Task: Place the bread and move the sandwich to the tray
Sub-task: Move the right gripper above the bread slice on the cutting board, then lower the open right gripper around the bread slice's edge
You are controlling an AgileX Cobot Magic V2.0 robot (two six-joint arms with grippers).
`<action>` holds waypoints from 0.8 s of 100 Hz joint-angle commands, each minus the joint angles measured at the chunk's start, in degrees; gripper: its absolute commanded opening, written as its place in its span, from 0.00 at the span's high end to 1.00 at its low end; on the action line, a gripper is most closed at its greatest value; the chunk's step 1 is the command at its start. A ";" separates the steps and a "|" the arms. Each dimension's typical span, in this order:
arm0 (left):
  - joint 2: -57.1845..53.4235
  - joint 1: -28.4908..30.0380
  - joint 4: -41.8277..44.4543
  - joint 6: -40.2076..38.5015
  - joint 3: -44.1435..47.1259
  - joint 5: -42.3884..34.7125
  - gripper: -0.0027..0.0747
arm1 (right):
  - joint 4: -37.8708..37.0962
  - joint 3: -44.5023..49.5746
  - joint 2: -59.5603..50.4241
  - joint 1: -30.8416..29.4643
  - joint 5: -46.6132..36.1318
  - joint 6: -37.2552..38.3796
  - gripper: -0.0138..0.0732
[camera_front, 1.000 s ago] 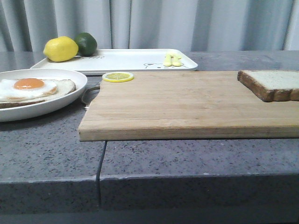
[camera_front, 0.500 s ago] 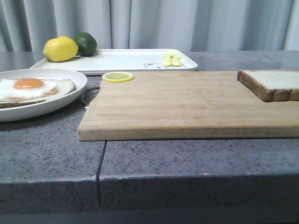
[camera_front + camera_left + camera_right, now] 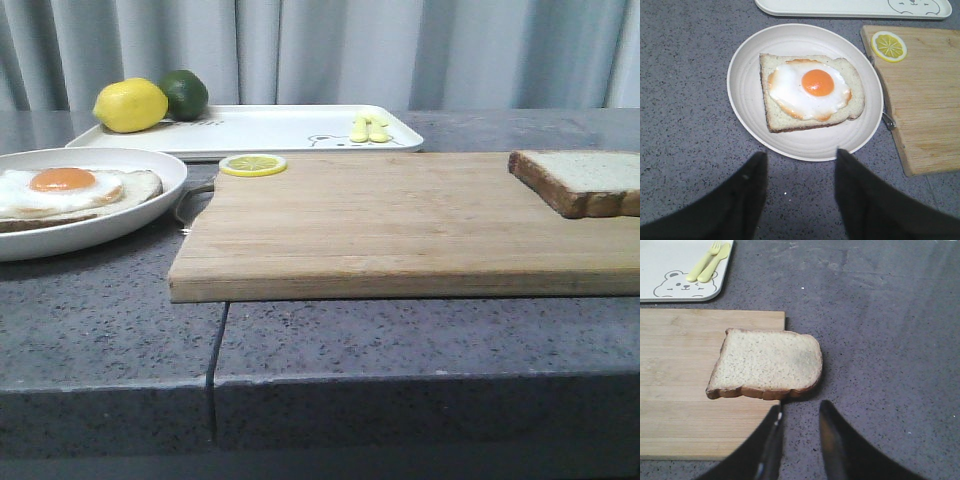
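**Start condition: bread untouched, both arms hovering**

The bread (image 3: 767,365) lies flat on the right end of the wooden board (image 3: 400,225), with one edge overhanging the board toward the grey counter (image 3: 110,330). The right gripper (image 3: 799,432) hangs above the counter just beside that overhanging edge. Its jaws stand narrowly apart and hold nothing.

The sandwich (image 3: 810,91), at this stage a single slice topped with a fried egg, rests in the middle of the round plate (image 3: 742,75), left of the board. The left gripper (image 3: 800,175) hangs above the counter near the plate rim. Its jaws are partly open and empty.

The tray (image 3: 270,130) sits behind the board and plate. A lemon (image 3: 130,105) and a lime (image 3: 185,93) occupy its left end; a yellow fork and spoon (image 3: 368,128) lie near its right end. A lemon slice (image 3: 252,164) rests on the board's far left corner.

Across the last second the front view shows no change: no item has shifted and neither arm has entered that view. Judgement: neither step has begun. The bread must first go onto the egg, and the middle of the tray is free to receive the sandwich.
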 commanded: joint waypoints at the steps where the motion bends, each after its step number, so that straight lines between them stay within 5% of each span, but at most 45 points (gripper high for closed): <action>1: 0.13 0.20 -1.38 -0.10 -1.96 -3.00 0.29 | -0.13 -2.13 0.65 -0.39 -4.83 0.10 0.38; 15: 0.13 0.20 -1.38 -0.10 -1.96 -3.00 0.22 | -0.13 -2.13 0.65 -0.39 -5.18 0.10 0.25; 80: 0.13 0.20 -1.38 -0.10 -1.96 -3.00 0.22 | -0.13 -2.13 0.65 -0.39 -8.93 0.10 0.25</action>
